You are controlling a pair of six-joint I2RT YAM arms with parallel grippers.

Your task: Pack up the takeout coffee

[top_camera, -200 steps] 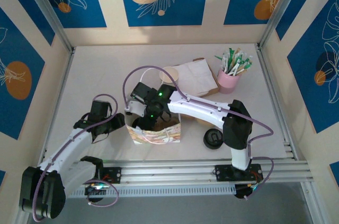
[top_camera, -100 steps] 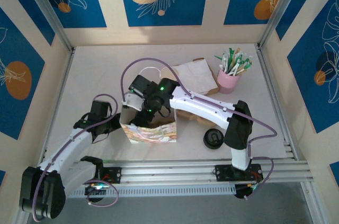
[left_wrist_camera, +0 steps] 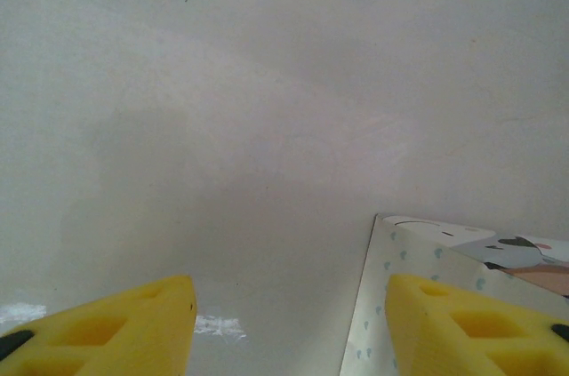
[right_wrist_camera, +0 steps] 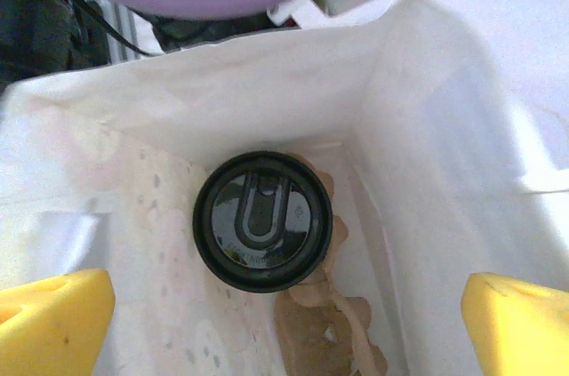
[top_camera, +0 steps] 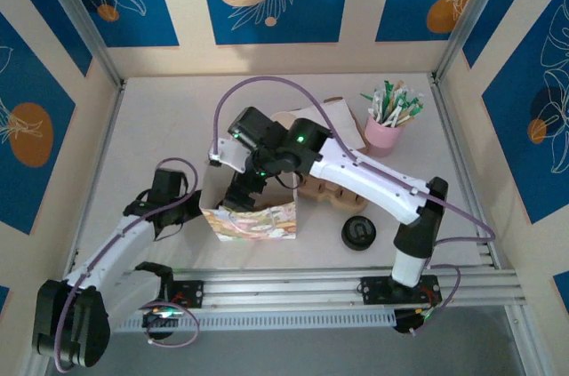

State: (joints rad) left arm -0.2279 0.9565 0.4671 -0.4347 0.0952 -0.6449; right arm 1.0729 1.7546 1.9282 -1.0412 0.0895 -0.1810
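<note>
The takeout coffee (right_wrist_camera: 262,220) shows a round, glossy black plastic lid. The paper gift bag (right_wrist_camera: 418,145) is plain white inside; its outer face carries pastel swirls of pink, green and cream. The foam pads (right_wrist_camera: 53,316) of the right end effector (right_wrist_camera: 284,318) are yellow. The cylindrical pot (top_camera: 384,135) is pink, its sticks (top_camera: 391,100) green and white.

The takeout coffee (right_wrist_camera: 262,220) stands upright in a brown cardboard cup carrier inside the white paper bag (right_wrist_camera: 267,83), black lid up. The right hand (right_wrist_camera: 284,321) is spread wide, its yellow fingertips (right_wrist_camera: 55,314) at 8 and 4 o'clock.
</note>
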